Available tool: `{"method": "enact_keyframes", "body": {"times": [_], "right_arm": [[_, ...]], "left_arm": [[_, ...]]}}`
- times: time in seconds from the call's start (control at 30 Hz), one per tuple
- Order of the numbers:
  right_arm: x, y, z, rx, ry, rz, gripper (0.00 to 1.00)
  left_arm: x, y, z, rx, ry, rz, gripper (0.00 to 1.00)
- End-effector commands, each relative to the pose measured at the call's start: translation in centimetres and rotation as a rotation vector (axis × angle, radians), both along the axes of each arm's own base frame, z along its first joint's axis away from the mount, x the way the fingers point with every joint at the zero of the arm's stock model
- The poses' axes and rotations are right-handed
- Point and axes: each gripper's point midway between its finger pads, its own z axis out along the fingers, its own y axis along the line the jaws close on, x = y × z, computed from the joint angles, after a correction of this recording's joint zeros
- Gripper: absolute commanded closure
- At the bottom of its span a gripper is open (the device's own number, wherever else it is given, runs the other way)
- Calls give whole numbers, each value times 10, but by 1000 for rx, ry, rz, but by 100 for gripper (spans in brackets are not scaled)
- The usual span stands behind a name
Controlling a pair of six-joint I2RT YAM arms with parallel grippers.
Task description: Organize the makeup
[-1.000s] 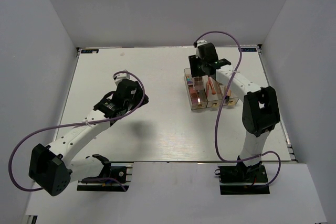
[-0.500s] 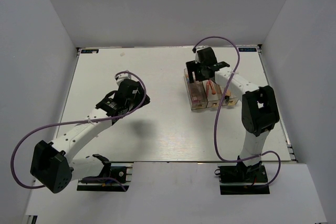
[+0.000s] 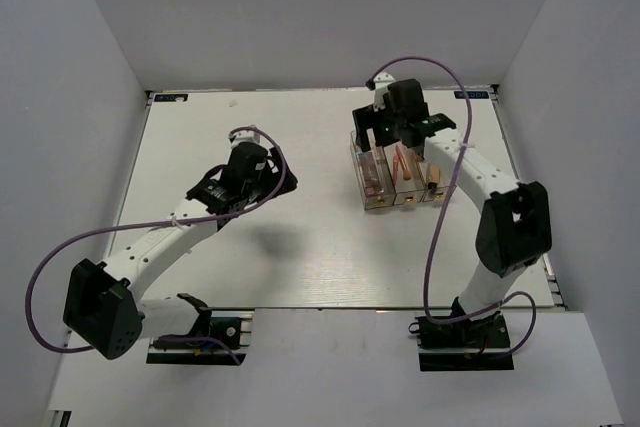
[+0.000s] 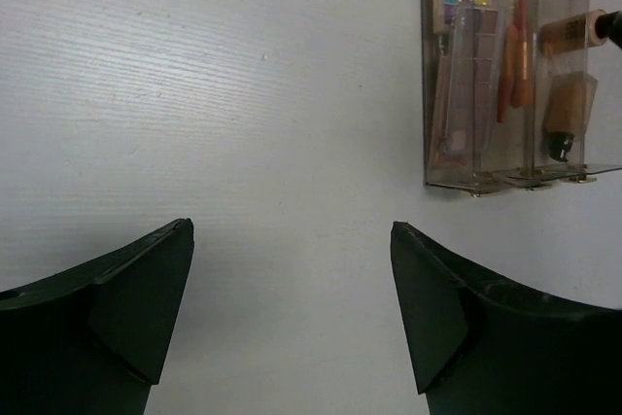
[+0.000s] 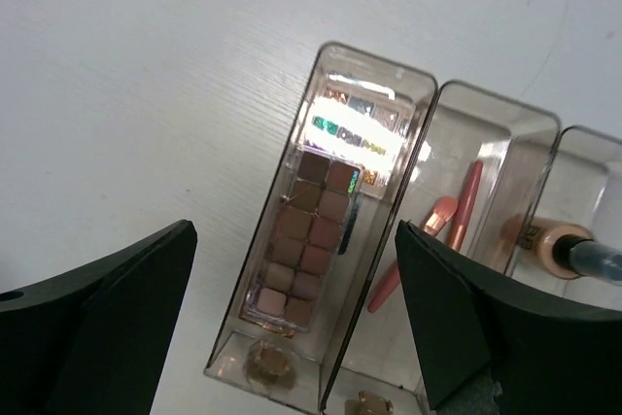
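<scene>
Over the far right of the surface, the right fingers (image 5: pixel 117 318) hang spread wide and empty above the clear box (image 5: pixel 379 60). It holds the makeup: a brown palette (image 5: pixel 306 240) and a multicoloured palette (image 5: pixel 355 119) in its left compartment, pink brushes (image 5: pixel 457 206) in the middle, and a tan bottle (image 5: pixel 549 245) on the right. Well apart, the left fingers (image 4: pixel 117 308) are equally wide and empty. The risk, as I judge it, is a careless descent or swing: a finger catching the thin rim could tip the box and spill everything.
</scene>
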Motion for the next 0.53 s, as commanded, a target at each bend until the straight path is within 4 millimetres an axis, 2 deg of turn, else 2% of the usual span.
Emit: {"method": "enact_keyframes", "body": {"times": [0.0, 0.13, 0.33, 0.5], "right_arm": [[-7, 5, 63, 68, -146, 93, 11], [-18, -1, 82, 89, -196, 104, 11], [-33, -7, 107, 120, -305, 127, 11], [-43, -9, 118, 154, -340, 128, 11]], "left_arm": [[11, -20, 30, -35, -83, -110, 7], [15, -31, 34, -43, -101, -165, 3], [18, -42, 35, -62, -104, -214, 2], [19, -46, 38, -61, -115, -241, 2]]}}
